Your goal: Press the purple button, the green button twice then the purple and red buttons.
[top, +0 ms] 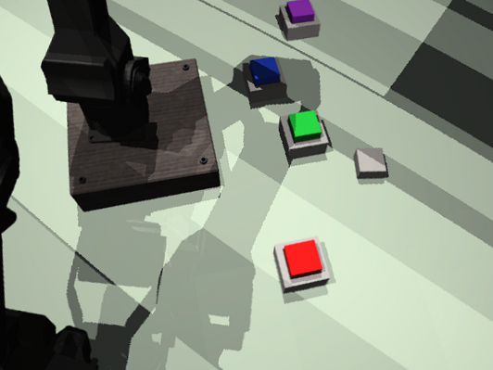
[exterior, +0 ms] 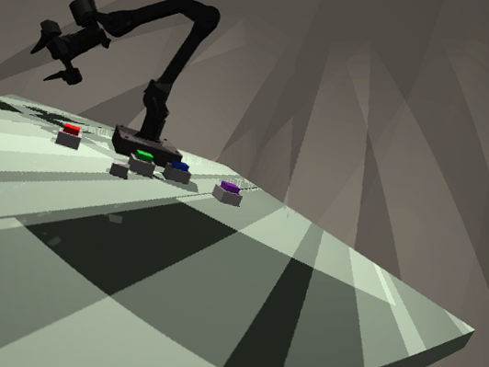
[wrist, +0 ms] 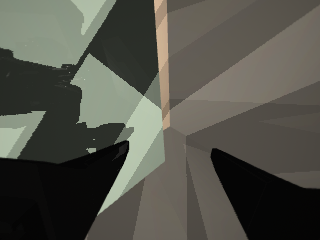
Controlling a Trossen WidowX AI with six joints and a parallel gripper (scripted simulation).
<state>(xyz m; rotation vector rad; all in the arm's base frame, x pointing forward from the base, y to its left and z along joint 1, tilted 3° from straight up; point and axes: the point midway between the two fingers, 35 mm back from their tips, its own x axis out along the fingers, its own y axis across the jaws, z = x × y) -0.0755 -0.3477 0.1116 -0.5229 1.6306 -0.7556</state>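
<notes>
The purple button sits on its grey base at the back in the top view. The green button is right of the arm's wooden base. The red button is nearer the front in the top view. All three caps stand raised. My gripper is open and empty, high in the air to the left of the red button in the exterior view. It touches no button. The wrist view shows none of the buttons.
A blue button stands between the purple and green ones, close to green. A small light grey block lies near the green button. The arm's wooden base is beside them. The table's edge shows in the wrist view.
</notes>
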